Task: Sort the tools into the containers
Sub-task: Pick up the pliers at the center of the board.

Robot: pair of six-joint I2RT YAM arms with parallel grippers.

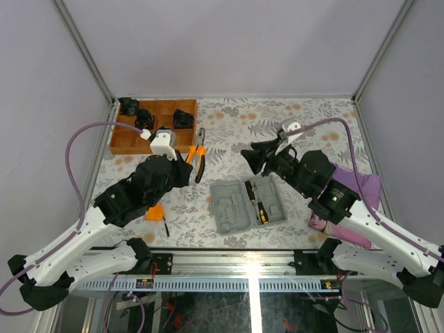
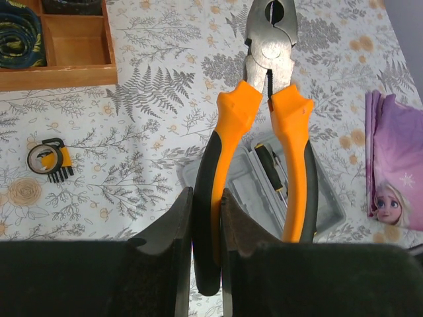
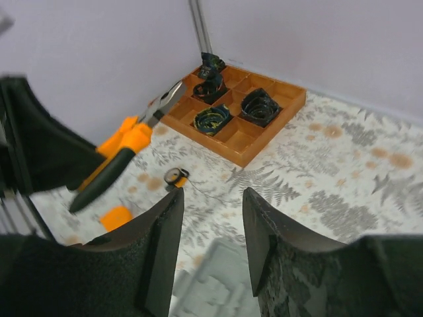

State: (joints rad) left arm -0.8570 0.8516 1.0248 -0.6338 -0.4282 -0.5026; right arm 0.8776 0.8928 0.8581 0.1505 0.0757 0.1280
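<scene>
The pliers [image 2: 264,132] are clamped by one handle in the left gripper [image 2: 206,224], lifted beside a wooden tray [image 1: 125,142]. The right gripper [image 3: 211,218] is held parted and empty near the open case [image 1: 232,208].

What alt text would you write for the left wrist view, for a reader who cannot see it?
The left gripper is shut on one handle of the orange-and-black pliers, whose steel nose points away from the camera. Below them, on the floral table, lies the open grey case with a screwdriver inside.
</scene>
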